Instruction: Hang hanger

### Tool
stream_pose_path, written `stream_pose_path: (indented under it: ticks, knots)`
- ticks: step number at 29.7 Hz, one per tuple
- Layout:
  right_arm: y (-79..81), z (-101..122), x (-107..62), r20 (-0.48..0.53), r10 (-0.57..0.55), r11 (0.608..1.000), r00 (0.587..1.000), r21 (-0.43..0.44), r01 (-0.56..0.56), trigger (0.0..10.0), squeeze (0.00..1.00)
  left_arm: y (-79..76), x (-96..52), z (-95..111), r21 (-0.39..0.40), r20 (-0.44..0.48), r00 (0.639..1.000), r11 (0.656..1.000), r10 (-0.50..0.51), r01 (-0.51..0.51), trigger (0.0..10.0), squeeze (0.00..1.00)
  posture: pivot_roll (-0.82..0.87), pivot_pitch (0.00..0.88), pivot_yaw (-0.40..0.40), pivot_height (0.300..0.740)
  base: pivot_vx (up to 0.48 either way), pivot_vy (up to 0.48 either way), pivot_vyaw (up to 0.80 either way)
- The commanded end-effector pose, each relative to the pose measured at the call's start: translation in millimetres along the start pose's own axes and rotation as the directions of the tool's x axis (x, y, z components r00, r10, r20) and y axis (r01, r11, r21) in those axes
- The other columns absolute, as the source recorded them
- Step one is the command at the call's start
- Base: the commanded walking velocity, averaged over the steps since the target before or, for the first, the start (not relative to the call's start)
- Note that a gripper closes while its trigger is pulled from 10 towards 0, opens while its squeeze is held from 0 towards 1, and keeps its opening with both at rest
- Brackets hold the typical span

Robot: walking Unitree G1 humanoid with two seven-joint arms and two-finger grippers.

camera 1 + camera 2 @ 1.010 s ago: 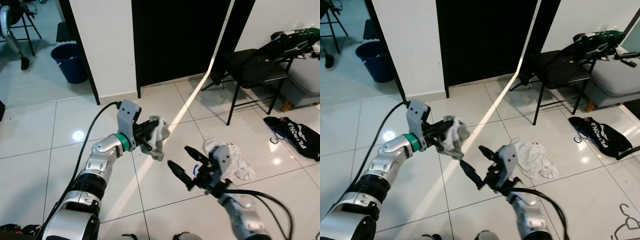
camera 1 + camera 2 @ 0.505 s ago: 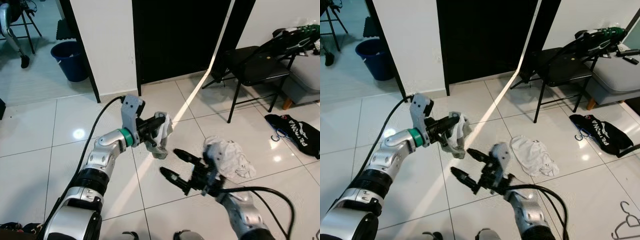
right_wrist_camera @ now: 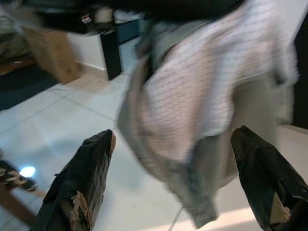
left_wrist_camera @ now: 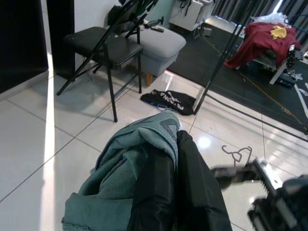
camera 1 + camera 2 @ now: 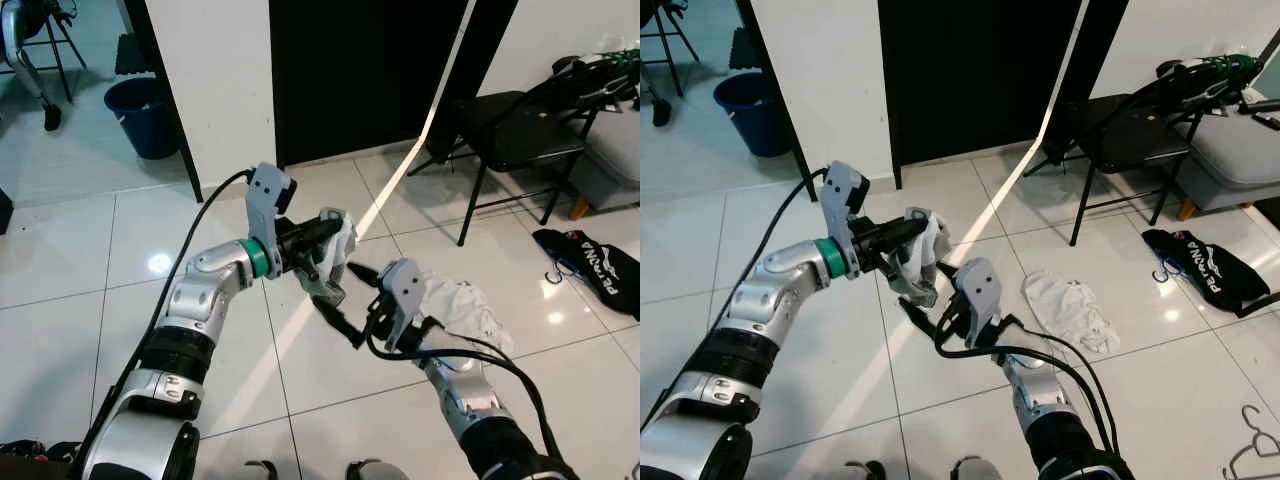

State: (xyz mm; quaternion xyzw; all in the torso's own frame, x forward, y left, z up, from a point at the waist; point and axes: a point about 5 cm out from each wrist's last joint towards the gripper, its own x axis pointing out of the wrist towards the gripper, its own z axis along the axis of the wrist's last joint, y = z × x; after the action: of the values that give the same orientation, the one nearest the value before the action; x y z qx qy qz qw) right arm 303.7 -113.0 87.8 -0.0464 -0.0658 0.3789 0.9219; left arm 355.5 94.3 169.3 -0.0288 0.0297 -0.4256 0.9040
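Grey-white cloth [image 5: 335,262] hangs bunched in the left end effector [image 5: 318,238], whose black fingers are clamped on it above the white tiled floor [image 5: 70,260]. At its 4 o'clock, the right end effector [image 5: 347,300] reaches in with fingers spread wide, one on each side of the cloth's lower edge. A hanger [image 5: 1250,447] lies on the floor at 4 o'clock, well apart from both arms.

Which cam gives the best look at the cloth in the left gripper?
Right eye view: the whole grey cloth hangs from the left gripper, with the open right gripper beneath. Left wrist view crops it close; right wrist view blurs it.
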Motion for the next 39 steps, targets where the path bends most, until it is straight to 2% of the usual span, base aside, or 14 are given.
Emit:
stream_pose_path:
  ticks: [1, 10, 16, 24, 27, 39]
  knots:
    - [-1.2, -1, -3.8, 0.007, -0.019, 1.0, 1.0, -0.005, 0.019, 10.0, 1.0, -1.0, -1.8, -2, -0.016, 0.001, 1.0, 1.0, -0.001, 0.001, 10.0, 0.0, 0.0, 0.087, 0.028, 0.74, 0.0, 0.0, 0.0]
    - [-9.8, -5, -5.0, 0.017, -0.12, 0.992, 0.993, -0.029, 0.121, 10.0, 1.0, 2.3, -6.6, 3, -0.065, 0.003, 1.0, 0.998, 0.013, -0.013, 10.0, 0.0, 0.0, 0.099, 0.051, 0.74, 0.0, 0.0, 0.0]
    - [-11.8, -5, 2.7, 0.004, -0.158, 0.987, 0.987, -0.034, 0.158, 10.0, 1.0, -0.7, -4.0, 4, -0.073, -0.002, 1.0, 0.997, 0.009, -0.009, 10.0, 0.0, -0.01, 0.108, 0.056, 0.74, 0.0, 0.0, 0.0]
    - [-4.6, -5, 14.6, 0.009, -0.138, 0.99, 0.99, -0.005, 0.138, 10.0, 1.0, -10.0, 1.1, 10, -0.083, 0.013, 1.0, 0.996, -0.013, 0.014, 10.0, 0.0, 0.01, 0.112, 0.056, 0.74, 0.0, 0.0, 0.0]
    - [-0.9, -6, 20.9, -0.01, -0.119, 0.993, 0.993, -0.007, 0.119, 10.0, 1.0, -19.8, 4.8, 19, -0.102, 0.041, 0.998, 0.993, -0.053, 0.057, 10.0, 0.0, 0.01, 0.112, 0.058, 0.74, 0.0, 0.0, 0.0]
    - [-8.6, -5, 25.0, -0.037, -0.18, 0.983, 0.983, -0.046, 0.178, 10.0, 1.0, -35.1, 2.3, 24, -0.087, 0.009, 0.989, 0.986, -0.144, 0.145, 10.0, 0.0, 0.0, 0.114, 0.062, 0.74, 0.0, 0.0, 0.0]
